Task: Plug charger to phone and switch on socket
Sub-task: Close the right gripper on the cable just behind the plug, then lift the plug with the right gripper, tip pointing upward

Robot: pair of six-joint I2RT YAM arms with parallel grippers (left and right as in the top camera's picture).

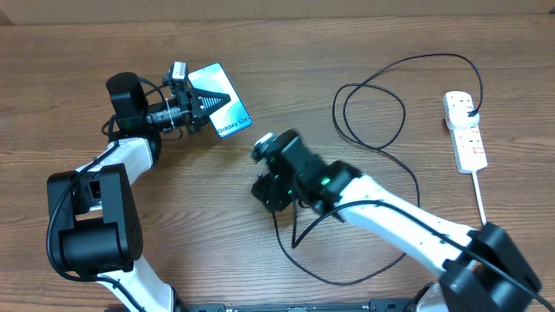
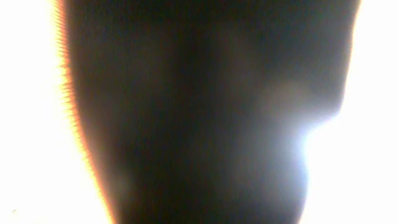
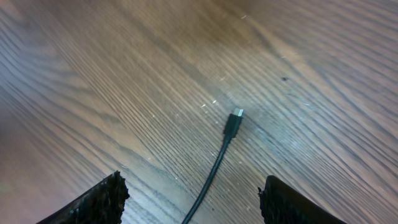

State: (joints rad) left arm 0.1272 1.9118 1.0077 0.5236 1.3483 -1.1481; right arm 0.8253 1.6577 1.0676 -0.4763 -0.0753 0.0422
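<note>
Seen from above, a brown wooden table (image 1: 286, 52). At 10 o'clock from its centre, the left gripper (image 1: 198, 106) is pressed together on one long side of a slim rectangular smartphone (image 1: 227, 102) with a lit pale-blue screen reading "Galaxy". Near the centre, the right gripper (image 1: 270, 189) hangs over the wood, its two black fingers (image 3: 99, 199) spread wide with nothing between them. Just ahead of them, at 12 o'clock in the right wrist view, the small connector tip of a long thin black charger cable (image 3: 231, 127) lies flat on the table. The cable loops away toward 2 o'clock, where its black plug (image 1: 469, 107) sits in a narrow white power strip (image 1: 466, 143) near the 3 o'clock edge. The left wrist view shows only dark blur and glare.
</note>
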